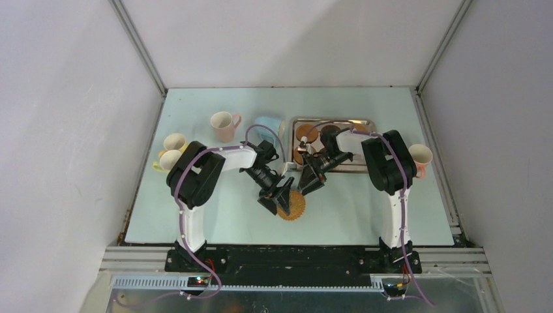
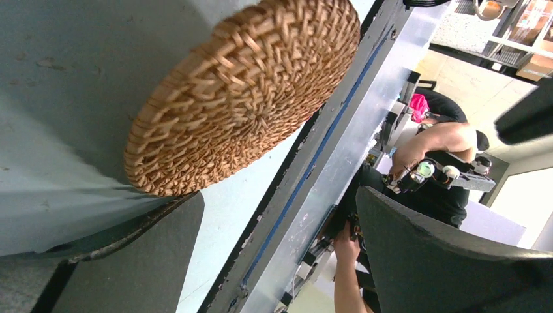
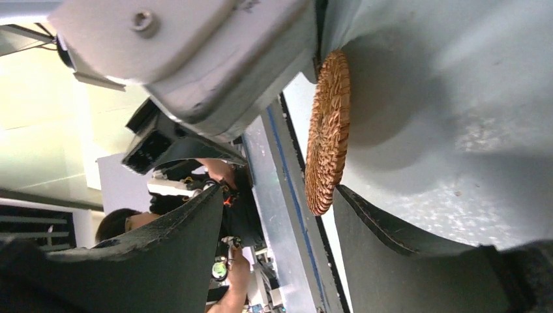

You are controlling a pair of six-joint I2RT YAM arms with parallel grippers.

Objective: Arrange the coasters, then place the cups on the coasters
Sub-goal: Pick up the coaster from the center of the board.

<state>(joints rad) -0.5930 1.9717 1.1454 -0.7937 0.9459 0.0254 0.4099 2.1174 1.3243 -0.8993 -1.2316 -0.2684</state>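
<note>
Top external puts the woven coaster (image 1: 292,206) tilted up off the tabletop (image 1: 372,215) toward the front edge; left arm's fingers (image 2: 130,261) and right arm's fingers (image 3: 404,235) both spread, empty (crowding it). I'd lift straight up, no dragging.

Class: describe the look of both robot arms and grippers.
The left arm and right arm: white links, bulky black joint housings, a purple cable along each. The left gripper and right gripper: black, two broad tapered fingers.
</note>
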